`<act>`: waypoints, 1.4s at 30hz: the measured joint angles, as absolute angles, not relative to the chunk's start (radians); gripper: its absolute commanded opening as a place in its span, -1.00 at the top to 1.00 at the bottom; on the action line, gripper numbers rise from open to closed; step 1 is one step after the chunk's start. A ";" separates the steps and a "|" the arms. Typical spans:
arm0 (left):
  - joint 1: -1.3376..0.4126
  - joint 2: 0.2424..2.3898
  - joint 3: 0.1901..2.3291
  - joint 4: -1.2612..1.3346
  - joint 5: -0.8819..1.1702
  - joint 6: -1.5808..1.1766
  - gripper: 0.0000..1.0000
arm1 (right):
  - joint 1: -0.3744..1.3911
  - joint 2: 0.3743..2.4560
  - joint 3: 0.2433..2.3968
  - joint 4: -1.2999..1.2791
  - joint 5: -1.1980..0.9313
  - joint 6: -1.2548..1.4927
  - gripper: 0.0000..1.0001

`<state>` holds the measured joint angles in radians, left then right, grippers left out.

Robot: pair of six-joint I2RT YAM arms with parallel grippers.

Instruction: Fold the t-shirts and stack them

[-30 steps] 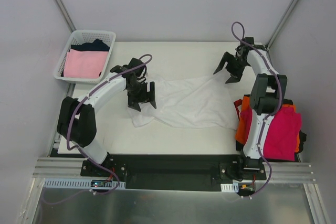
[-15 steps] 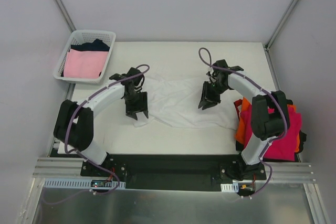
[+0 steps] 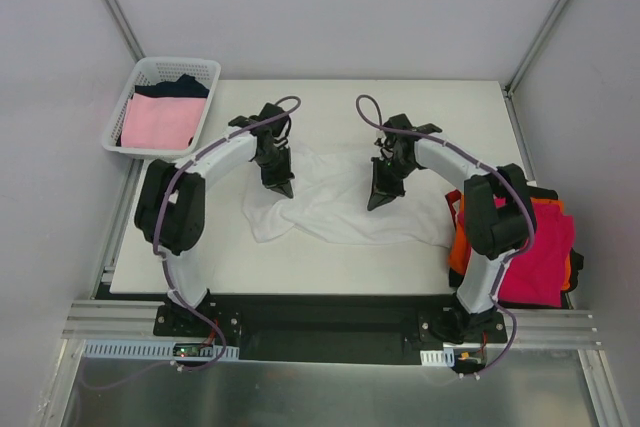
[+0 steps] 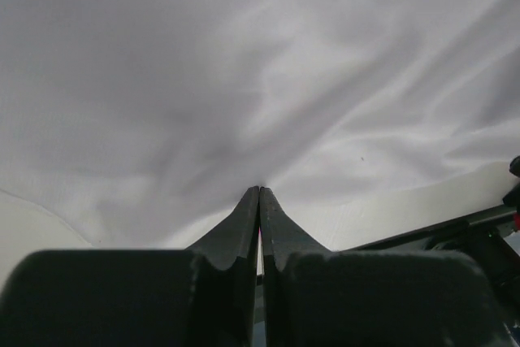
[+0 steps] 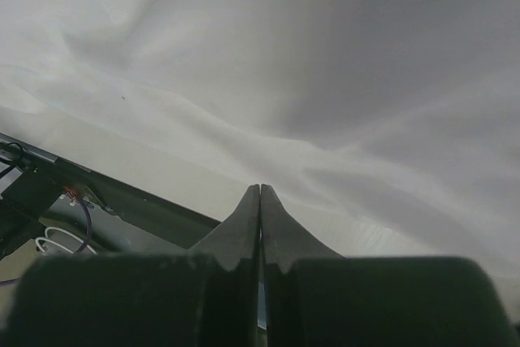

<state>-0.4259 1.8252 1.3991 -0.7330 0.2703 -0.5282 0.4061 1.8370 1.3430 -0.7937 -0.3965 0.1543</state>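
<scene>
A white t-shirt (image 3: pixel 345 202) lies spread and rumpled across the middle of the table (image 3: pixel 330 107). My left gripper (image 3: pixel 283 190) is shut, its tips above the shirt's left part. My right gripper (image 3: pixel 373 204) is shut too, tips above the shirt's right-middle. In the left wrist view the closed left gripper (image 4: pixel 259 188) is above the white cloth (image 4: pixel 244 79), and folds run toward the tips. In the right wrist view the closed right gripper (image 5: pixel 260 187) is above the white cloth (image 5: pixel 325 62). No cloth shows between either pair of fingers.
A magenta-red shirt (image 3: pixel 535 252) lies on an orange one (image 3: pixel 462 242) at the table's right edge, beside the right arm. A white lattice basket (image 3: pixel 118 112) at the back left holds a pale pink shirt (image 3: pixel 162 122) and a navy one (image 3: pixel 180 87).
Both grippers were open a second ago and have shut. The left one moved to the shirt's left part; the right one swung in from the far right corner over the shirt.
</scene>
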 measured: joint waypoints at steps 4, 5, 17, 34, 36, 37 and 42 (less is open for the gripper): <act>-0.426 1.943 1.406 -0.723 0.271 -0.527 1.00 | 0.433 1.904 1.374 -0.792 -0.397 0.156 0.98; -0.424 1.960 1.406 -0.723 0.271 -0.528 1.00 | 0.437 1.913 1.377 -0.792 -0.397 0.156 0.98; -0.245 2.029 1.491 -0.763 0.193 -0.530 0.97 | 0.441 1.925 1.377 -0.793 -0.396 0.156 0.98; -0.223 2.118 1.692 -0.827 0.154 -0.508 -0.25 | 0.441 1.914 1.336 -0.791 -0.383 0.160 0.86; -0.228 2.080 1.683 -0.828 0.159 -0.508 -0.20 | 0.441 1.893 1.302 -0.795 -0.373 0.167 0.98; -0.229 2.061 1.676 -0.826 0.161 -0.509 -0.13 | 0.441 1.879 1.279 -0.794 -0.366 0.169 0.98; -0.236 1.955 1.614 -0.806 0.185 -0.508 0.24 | 0.440 1.820 1.160 -0.785 -0.332 0.179 0.98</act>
<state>-0.2363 1.9553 1.6138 -0.8059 0.1852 -0.5076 0.4404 1.8202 1.1603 -0.7845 -0.3317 0.1795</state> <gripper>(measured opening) 0.508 0.015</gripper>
